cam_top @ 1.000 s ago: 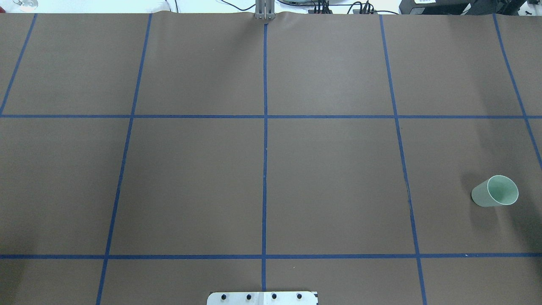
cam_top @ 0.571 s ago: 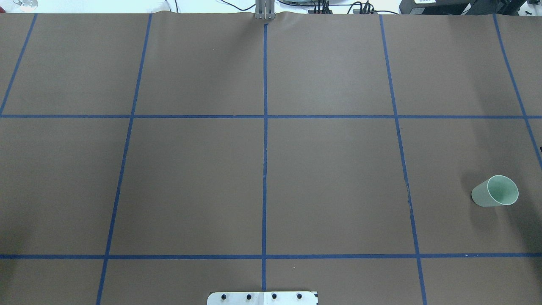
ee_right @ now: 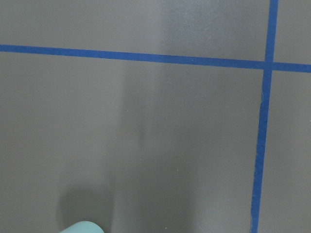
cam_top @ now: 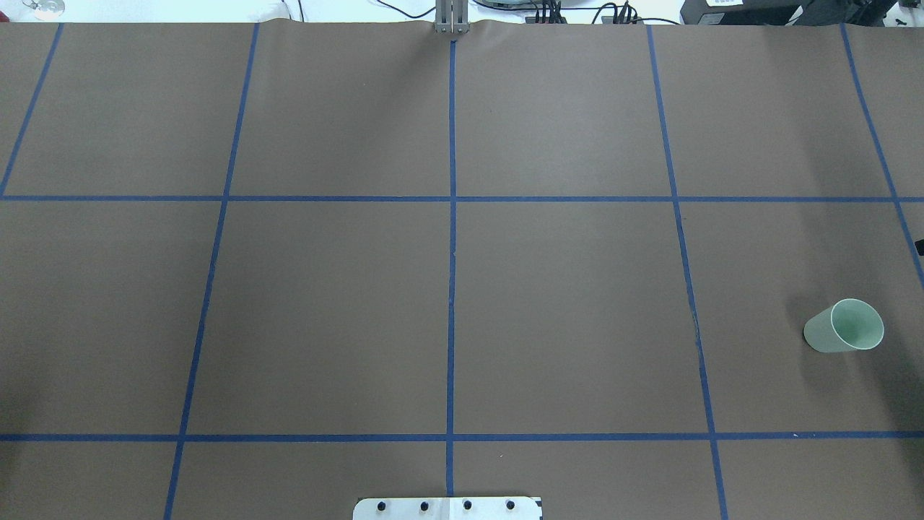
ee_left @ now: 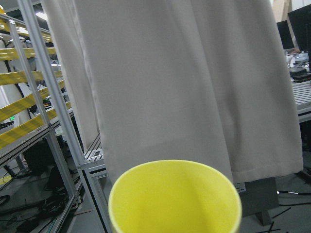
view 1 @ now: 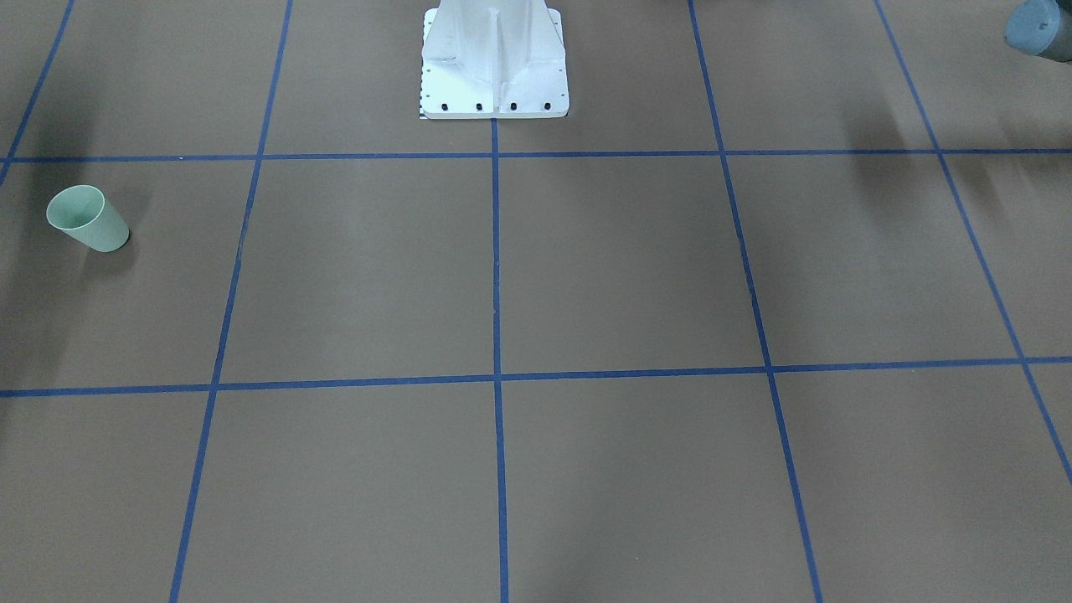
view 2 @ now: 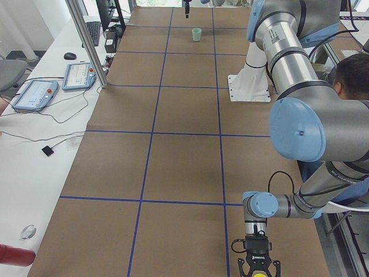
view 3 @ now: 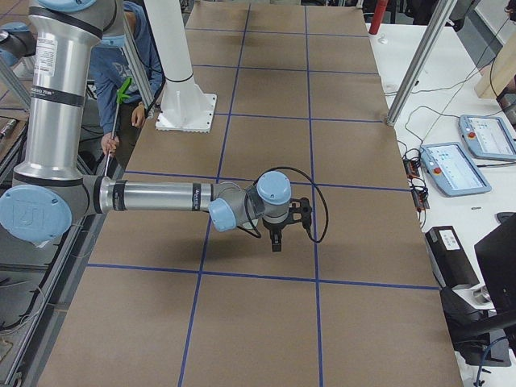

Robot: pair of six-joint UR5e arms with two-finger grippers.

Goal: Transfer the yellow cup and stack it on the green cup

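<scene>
Here, green cup (cam_top: pixel 843 326) stood by the desk's (cam_top: pixel 563 303) right edge.
The yellow cup (ee_left: pixel 175 196) is held in the left hand (view 2: pixel 258 271); the right hand (view 3: pixel 276 244) is empty.

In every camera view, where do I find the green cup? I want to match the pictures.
Front-facing: green cup at the far left.
Overhead: green cup at the far right.
Exterior left: top centre, at the table's far end.
Exterior right: mostly hidden behind the right arm's wrist.
Left wrist: not in it.
Right wrist: only its rim, at the bottom edge.
Shared landmark: white robot base, in all four exterior views.
</scene>
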